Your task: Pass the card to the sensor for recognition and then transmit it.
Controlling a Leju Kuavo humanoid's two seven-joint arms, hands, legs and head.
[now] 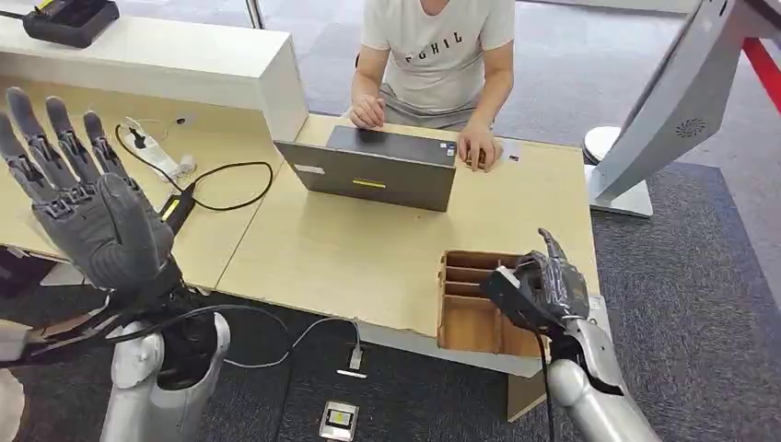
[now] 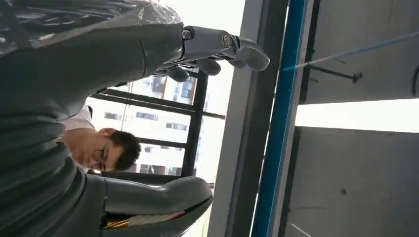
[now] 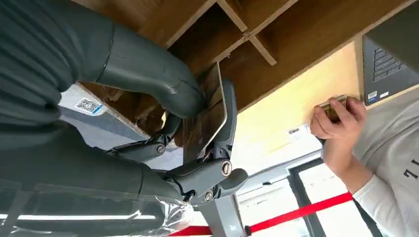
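My right hand (image 1: 550, 287) hovers over the near right corner of the desk, just above a wooden divided box (image 1: 468, 320). It pinches a thin glossy card (image 3: 208, 116) between the thumb and the fingers (image 3: 226, 129); the card's face mirrors the wood of the box (image 3: 276, 34). In the head view the card, dark with a pale edge (image 1: 507, 273), sticks out of the hand. My left hand (image 1: 81, 193) is raised high at the left, fingers up and spread, holding nothing. In the left wrist view this hand (image 2: 74, 84) stands against a window and ceiling.
A person (image 1: 435, 51) sits across the desk with both hands at a grey laptop (image 1: 373, 170). Cables and a white device (image 1: 158, 155) lie on the left desk (image 1: 350, 249). A black unit (image 1: 70, 18) sits on the raised counter. A grey stand (image 1: 665, 115) rises at the right; a small device (image 1: 339, 420) lies on the floor.
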